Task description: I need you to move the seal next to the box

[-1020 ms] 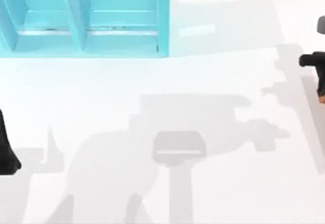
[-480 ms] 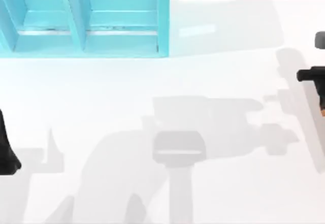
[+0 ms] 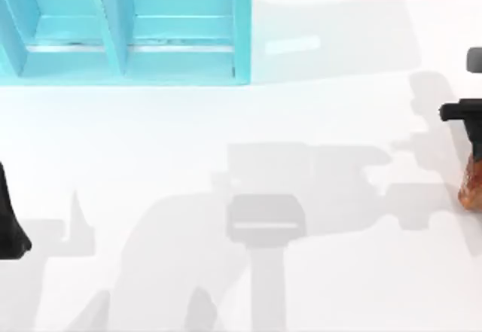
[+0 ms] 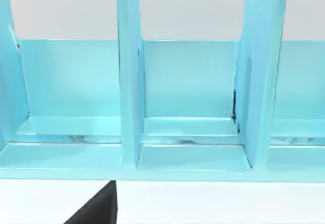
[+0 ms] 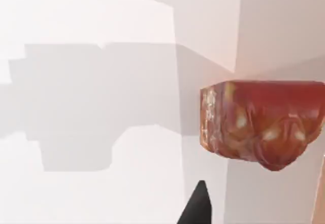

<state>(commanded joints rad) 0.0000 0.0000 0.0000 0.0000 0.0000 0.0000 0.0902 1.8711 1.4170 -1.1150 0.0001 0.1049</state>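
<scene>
White desk (image 3: 151, 136), blue box (image 3: 128, 31) at its far left corner. Right end effector (image 3: 474, 132) at the right edge, beside the seal (image 3: 472, 181); finger spread unclear. Left arm (image 3: 9, 219) parked at the left edge.

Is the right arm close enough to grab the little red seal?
Probably yes. The right gripper hangs at the table's right edge directly beside the seal, with nothing between them. The left arm is parked far off at the left.

Glossy reddish-brown seal (image 3: 473, 183), table's right edge

No legible text anywhere.
</scene>
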